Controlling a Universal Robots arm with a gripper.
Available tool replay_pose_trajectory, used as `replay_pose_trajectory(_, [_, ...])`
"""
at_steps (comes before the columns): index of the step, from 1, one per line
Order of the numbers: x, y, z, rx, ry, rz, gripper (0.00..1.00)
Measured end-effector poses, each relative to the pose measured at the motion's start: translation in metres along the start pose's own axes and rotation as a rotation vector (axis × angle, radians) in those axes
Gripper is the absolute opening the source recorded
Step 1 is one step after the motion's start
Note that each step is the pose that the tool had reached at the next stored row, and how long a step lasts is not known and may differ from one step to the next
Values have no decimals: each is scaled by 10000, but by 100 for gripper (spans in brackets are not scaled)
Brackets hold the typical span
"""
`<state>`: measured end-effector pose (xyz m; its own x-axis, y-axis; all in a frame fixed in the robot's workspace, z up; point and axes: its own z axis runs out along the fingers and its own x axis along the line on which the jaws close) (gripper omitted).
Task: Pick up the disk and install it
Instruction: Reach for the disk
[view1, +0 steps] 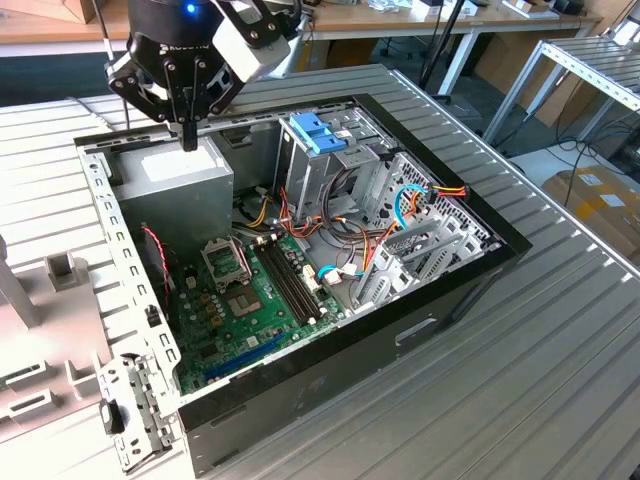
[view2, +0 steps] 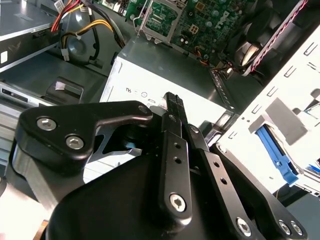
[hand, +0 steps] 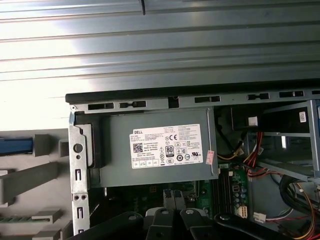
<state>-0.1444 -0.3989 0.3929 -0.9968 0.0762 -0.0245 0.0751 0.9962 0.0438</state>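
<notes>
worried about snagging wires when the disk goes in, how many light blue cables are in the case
2. First cable loops beside the drive cage, toward the exterior view's right; second cable lies at the motherboard edge, mid-case. Others may be hidden under the wire bundles.

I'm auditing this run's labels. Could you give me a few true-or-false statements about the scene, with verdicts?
1. The gripper hangs over the power supply. True.
2. The gripper is open around a cable. False: it is shut and holds nothing.
3. The computer case lies open, with the motherboard showing. True.
4. The blue-latched bracket lies on the table outside the case. False: it sits atop the metal drive cage inside the case.
</notes>
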Motion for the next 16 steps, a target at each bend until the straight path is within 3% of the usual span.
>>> replay_pose_trajectory(16, [45, -3, -1, 0, 0, 0, 11])
